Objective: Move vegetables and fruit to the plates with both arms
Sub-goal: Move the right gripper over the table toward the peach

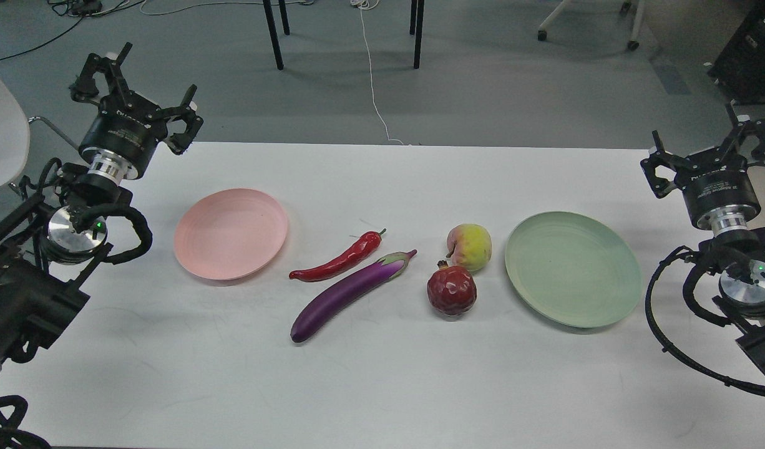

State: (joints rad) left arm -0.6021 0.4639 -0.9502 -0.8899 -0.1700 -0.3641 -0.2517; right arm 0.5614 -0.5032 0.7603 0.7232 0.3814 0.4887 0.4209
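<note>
Both tools, left tool (139,84) and right tool (710,146), are open and hold nothing. The chili (339,262), eggplant (348,293), peach (470,246) and pomegranate (451,290) lie on the desk (382,386) between the pink plate (231,234) and green plate (573,268).

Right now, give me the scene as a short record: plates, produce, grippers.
pink plate: left side of table, bare
green plate: right side of table, bare
chili: on table, between the plates, beside eggplant
eggplant: on table, nearer me than chili
peach: on table, left of green plate
pomegranate: on table, just in front of peach
left gripper: open, raised by the table's left end, holding nothing
right gripper: open, raised at the right end, holding nothing
</note>
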